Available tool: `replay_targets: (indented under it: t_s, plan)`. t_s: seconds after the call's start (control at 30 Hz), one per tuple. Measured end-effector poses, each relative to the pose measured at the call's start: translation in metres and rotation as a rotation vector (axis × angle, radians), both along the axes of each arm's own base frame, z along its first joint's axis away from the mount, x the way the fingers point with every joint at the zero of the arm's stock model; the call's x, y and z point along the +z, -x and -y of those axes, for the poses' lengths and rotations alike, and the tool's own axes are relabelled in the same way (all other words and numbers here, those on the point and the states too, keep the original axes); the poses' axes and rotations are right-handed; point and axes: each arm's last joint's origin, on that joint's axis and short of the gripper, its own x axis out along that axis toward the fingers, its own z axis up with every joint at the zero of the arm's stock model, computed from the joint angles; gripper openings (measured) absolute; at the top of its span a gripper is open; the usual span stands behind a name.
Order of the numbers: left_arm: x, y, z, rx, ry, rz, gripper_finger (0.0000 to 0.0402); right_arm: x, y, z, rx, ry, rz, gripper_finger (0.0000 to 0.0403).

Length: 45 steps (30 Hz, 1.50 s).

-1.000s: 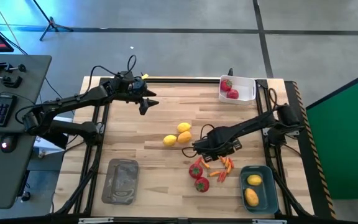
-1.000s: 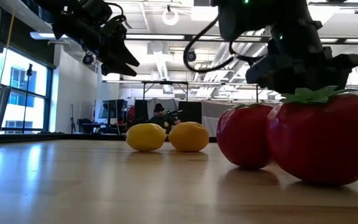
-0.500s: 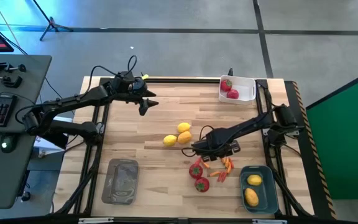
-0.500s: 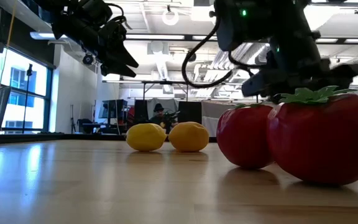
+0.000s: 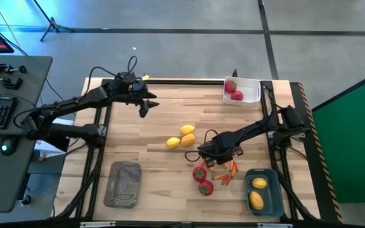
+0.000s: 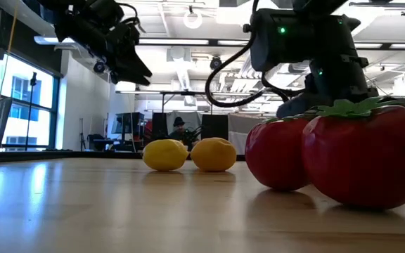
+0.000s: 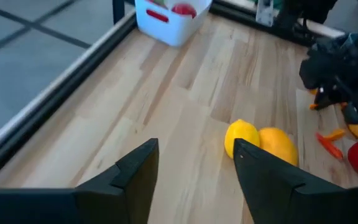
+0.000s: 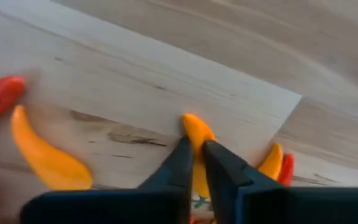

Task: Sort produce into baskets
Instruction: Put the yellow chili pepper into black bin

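Thin orange and red peppers point(image 5: 228, 169) lie on the table right of centre, with two red fruits point(image 5: 202, 179) just nearer. My right gripper point(image 5: 213, 159) is down among the peppers, shut on an orange pepper point(image 8: 193, 129). Three lemons point(image 5: 182, 137) lie at the table's middle. My left gripper point(image 5: 146, 106) hangs open above the far left of the table, holding nothing. The white basket point(image 5: 251, 92) at the far right holds red fruits. At the near right, the blue basket point(image 5: 266, 197) holds two lemons. The grey basket point(image 5: 123, 184) lies near left. My right gripper pinches the orange pepper between its two fingers point(image 8: 180, 160), close behind its pointed end point(image 8: 190, 122), which sticks out past the fingertips. The fingers come from above, slanting down. The pepper is at table level among the other peppers.
More peppers point(image 8: 45, 160) lie on either side of the held one, close to the fingers. The two red fruits point(image 6: 329, 158) stand right beside the right gripper. A black frame edges the table, and bare wood stretches across its left half.
My right gripper has come down onto the peppers and moved slightly toward the table's near edge.
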Motion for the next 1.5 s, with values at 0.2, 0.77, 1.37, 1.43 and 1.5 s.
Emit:
replay_targets:
  t_s: [0.2, 0.77, 1.37, 1.43, 1.5]
  plan:
    - [0.018, 0.015, 0.011, -0.020, -0.057, 0.059, 0.0132, 0.029, -0.005, 0.003, 0.041, 0.018, 0.180, 0.0015]
    - [0.053, 0.023, 0.055, -0.283, 0.294, 0.338, 0.0063, 0.160, -0.059, 0.038, 0.328, 0.553, 1.295, 0.0001]
    - [0.043, -0.035, 0.093, -0.221, 0.392, 0.395, 0.0160, 0.201, -0.066, 0.066, 0.426, 0.816, 1.669, 0.0000]
    - [0.048, -0.038, 0.094, -0.254, 0.374, 0.451, 0.0166, 0.200, -0.067, 0.066, 0.415, 0.819, 1.661, 0.0000]
    - [0.052, -0.039, 0.094, -0.279, 0.358, 0.496, 0.0169, 0.200, -0.066, 0.066, 0.420, 0.827, 1.660, 0.0000]
